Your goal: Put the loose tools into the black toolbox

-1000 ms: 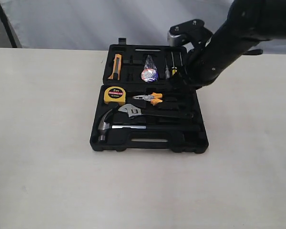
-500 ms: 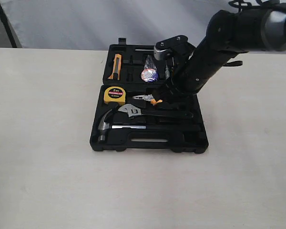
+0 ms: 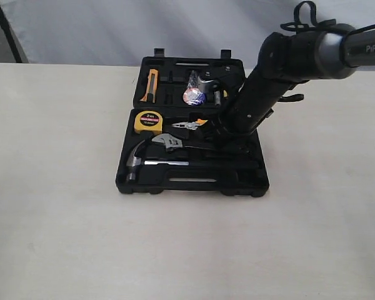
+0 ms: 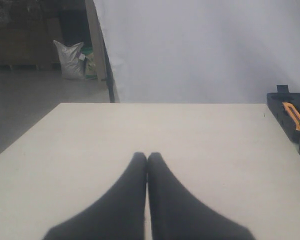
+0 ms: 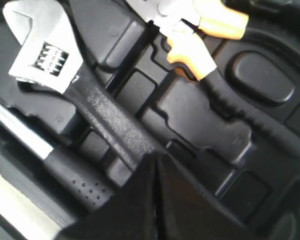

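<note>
Lowers right gripper (image 5: 156, 156), pinched shut, deeper over black toolbox (image 3: 253, 182) than before.
Sits by adjustable wrench (image 5: 107, 122) handle; leaves open table (image 3: 62, 237) left, right, below; keeps left gripper (image 4: 147, 156) closed.

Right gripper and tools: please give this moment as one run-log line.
right gripper: shut, empty, over black adjustable wrench with silver jaw | left gripper: shut, empty | steel claw hammer, wrench: in large black plastic toolbox

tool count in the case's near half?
4: tape measure far left, pliers right of it, wrench mid, hammer along the front. Right arm may hide more.
</note>
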Controlling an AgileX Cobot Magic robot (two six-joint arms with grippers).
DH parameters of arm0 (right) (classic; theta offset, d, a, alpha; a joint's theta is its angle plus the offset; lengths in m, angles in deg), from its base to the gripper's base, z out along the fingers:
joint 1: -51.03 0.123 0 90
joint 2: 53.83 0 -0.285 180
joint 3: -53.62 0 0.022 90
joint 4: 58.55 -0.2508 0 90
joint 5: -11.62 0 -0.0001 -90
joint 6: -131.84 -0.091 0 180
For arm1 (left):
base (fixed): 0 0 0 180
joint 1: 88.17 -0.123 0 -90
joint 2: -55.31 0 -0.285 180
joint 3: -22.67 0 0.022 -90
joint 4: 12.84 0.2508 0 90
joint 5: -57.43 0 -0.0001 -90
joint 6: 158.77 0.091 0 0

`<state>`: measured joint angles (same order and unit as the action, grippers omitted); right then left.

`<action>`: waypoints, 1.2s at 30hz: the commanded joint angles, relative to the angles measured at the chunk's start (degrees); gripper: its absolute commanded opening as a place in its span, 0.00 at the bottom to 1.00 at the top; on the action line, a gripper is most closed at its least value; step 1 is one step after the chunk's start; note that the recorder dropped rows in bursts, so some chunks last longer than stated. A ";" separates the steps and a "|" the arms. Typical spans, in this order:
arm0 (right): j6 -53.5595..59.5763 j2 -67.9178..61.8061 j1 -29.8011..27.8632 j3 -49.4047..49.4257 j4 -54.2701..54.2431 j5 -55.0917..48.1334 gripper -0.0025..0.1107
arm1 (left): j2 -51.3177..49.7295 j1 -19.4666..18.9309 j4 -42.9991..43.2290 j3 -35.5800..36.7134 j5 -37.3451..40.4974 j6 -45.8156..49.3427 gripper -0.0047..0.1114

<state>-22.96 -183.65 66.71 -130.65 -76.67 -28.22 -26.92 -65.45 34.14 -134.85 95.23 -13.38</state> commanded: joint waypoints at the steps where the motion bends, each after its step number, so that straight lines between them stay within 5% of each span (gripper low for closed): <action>1: 0.13 -3.16 -0.02 1.56 3.54 0.99 0.02 | 0.46 -0.19 -0.78 0.53 -0.97 -0.59 0.05; 12: 0.13 8.87 0.62 0.71 3.15 0.18 0.02 | 0.46 -0.19 -0.78 0.53 -0.97 -0.59 0.05; 21: 3.19 2.87 6.08 0.71 3.52 -2.41 0.02 | 0.46 -0.19 -0.78 0.53 -0.97 -0.59 0.05; 36: -3.58 7.63 3.77 0.71 8.26 2.53 0.02 | 0.46 -0.19 -0.78 0.53 -0.97 -0.59 0.05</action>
<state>-26.36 -177.13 70.85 -129.96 -69.06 -26.63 -26.92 -65.45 34.14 -134.85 95.23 -13.38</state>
